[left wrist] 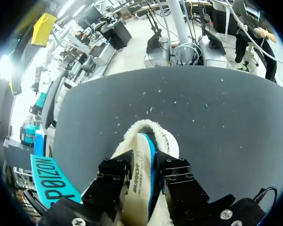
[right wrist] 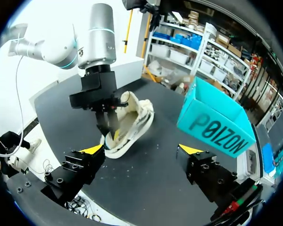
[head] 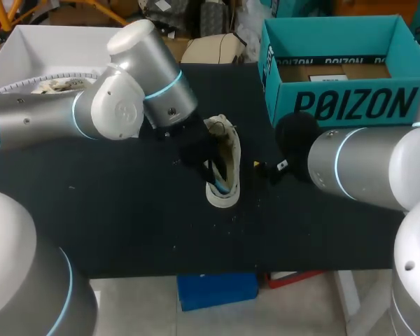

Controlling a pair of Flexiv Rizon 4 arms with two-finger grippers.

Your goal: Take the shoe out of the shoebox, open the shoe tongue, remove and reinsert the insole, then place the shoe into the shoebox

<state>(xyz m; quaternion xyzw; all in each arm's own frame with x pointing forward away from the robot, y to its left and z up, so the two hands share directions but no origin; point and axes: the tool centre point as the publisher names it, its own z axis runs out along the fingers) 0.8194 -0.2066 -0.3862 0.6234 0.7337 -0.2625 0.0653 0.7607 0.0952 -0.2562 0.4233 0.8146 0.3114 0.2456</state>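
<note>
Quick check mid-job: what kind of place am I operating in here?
Likely a robotics lab test bench, not a shop: a black-topped table, my silver left arm, the left gripper opening around the white blue-edged insole of a cream fleecy shoe, and a teal cardboard shoebox standing apart.

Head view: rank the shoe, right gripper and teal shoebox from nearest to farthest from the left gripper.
1. shoe, under the left gripper; fingers are parting around its insole.
2. right gripper, right of the shoe.
3. teal shoebox, at the back right.
</note>
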